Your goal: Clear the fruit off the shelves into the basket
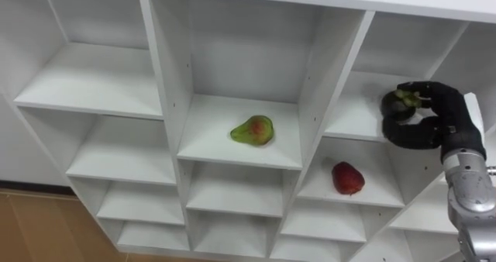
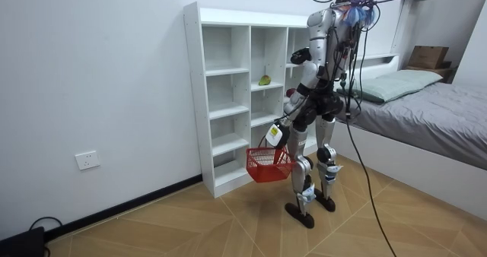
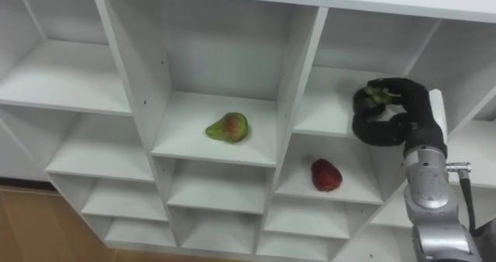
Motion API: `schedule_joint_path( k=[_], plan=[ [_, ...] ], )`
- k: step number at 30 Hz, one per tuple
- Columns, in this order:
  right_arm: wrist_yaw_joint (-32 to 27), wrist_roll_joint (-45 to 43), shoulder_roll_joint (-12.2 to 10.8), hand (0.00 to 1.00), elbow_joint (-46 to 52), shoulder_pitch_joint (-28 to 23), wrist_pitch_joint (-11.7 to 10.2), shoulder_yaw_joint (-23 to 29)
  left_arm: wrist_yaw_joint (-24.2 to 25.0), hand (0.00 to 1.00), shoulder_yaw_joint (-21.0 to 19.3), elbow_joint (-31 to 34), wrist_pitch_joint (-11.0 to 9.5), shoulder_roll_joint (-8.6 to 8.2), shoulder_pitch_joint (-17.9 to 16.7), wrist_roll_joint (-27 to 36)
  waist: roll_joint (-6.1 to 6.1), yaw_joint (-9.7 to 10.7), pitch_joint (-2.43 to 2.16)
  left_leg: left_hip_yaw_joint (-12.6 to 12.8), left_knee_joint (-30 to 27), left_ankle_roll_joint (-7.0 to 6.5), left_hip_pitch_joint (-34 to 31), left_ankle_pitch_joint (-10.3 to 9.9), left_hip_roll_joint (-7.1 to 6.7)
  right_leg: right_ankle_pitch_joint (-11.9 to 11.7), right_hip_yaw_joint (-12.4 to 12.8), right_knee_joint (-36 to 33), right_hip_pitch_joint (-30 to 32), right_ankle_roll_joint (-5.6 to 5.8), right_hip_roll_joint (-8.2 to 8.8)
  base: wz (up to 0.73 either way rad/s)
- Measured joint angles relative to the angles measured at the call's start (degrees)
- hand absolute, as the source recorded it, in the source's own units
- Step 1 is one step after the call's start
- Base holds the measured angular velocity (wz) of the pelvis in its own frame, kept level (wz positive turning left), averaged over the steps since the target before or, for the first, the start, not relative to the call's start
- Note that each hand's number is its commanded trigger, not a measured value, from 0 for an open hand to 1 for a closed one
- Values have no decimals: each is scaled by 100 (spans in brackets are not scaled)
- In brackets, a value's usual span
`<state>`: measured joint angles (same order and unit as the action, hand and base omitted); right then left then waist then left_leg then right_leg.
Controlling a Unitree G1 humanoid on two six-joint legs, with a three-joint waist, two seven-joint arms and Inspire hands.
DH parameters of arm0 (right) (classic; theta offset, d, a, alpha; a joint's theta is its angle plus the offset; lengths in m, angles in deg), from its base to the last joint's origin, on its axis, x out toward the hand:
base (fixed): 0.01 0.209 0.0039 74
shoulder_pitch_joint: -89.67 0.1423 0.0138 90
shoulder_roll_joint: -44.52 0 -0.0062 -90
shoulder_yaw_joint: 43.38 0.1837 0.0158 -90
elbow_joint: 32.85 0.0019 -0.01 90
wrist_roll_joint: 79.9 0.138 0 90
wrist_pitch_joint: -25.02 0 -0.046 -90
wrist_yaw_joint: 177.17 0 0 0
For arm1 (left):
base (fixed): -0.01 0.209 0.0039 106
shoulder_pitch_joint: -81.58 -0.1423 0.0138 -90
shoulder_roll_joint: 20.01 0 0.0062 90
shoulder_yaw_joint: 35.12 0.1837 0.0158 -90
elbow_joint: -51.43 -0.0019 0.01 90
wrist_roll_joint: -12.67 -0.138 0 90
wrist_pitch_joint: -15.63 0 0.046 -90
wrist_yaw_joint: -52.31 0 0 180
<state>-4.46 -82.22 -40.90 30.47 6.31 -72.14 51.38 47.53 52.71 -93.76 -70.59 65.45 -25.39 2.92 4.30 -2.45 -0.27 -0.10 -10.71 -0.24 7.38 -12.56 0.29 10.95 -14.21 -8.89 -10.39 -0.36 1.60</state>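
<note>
Shelf edge [image 1: 353,135]: robot hand [image 1: 435,121] perhaps round fruit [image 1: 401,101]

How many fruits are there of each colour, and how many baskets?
Green-and-red fruit, in the middle compartment: 1
Red fruit, in the compartment lower and to the right: 1
Dark green fruit, held in the right hand: 1
Red basket, hanging from the left hand: 1
Total: 3 fruits and 1 basket, 4 things.

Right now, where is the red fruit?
In the left eye view, the glossy red fruit lies in a white compartment right of centre, one shelf below the right robot hand and lower right of the green pear-shaped fruit.
</note>
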Motion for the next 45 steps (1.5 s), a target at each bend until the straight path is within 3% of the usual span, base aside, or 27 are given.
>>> schedule_joint_path(
  k=[17, 26, 34, 38, 45],
  plan=[
    [-1, -4, -57, 100, 108, -10, 84, -6, -12, 100, -3, 121, -16, 1, 116, 18, 61, 44, 0, 38, -4, 0, -17, 0, 0, 0, -3, -4, 17, 0, 1, 0],
    [11, 21, -231, 100, 1055, -553, 95, -66, -112, 100, 99, 127, -165, -13, 152, 124, 5, 67, -6, 133, 6, 1, -81, 1, 18, -2, 62, 1, 142, -3, -11, -5],
    [673, 19, -377, 100, 1976, -964, 32, -374, -108, 100, 76, 115, -268, -11, 226, 124, -101, 84, 0, 237, 62, -1, -79, 2, 27, -4, 173, -14, 224, -4, -17, -7],
    [976, -46, -527, 100, 2482, -1206, 145, -573, -114, 100, 55, 16, -288, -11, 252, 132, -99, 80, 1, 244, 103, -3, -87, 2, 27, -4, 164, -55, 250, -3, -10, 0],
    [1240, -43, -526, 100, 2851, -1349, 323, -563, -114, 100, 60, -43, -292, -49, 337, 280, -147, 120, -7, 307, 63, -3, -177, 2, 41, -7, 266, -93, 357, -9, -20, -4]
  ],
)
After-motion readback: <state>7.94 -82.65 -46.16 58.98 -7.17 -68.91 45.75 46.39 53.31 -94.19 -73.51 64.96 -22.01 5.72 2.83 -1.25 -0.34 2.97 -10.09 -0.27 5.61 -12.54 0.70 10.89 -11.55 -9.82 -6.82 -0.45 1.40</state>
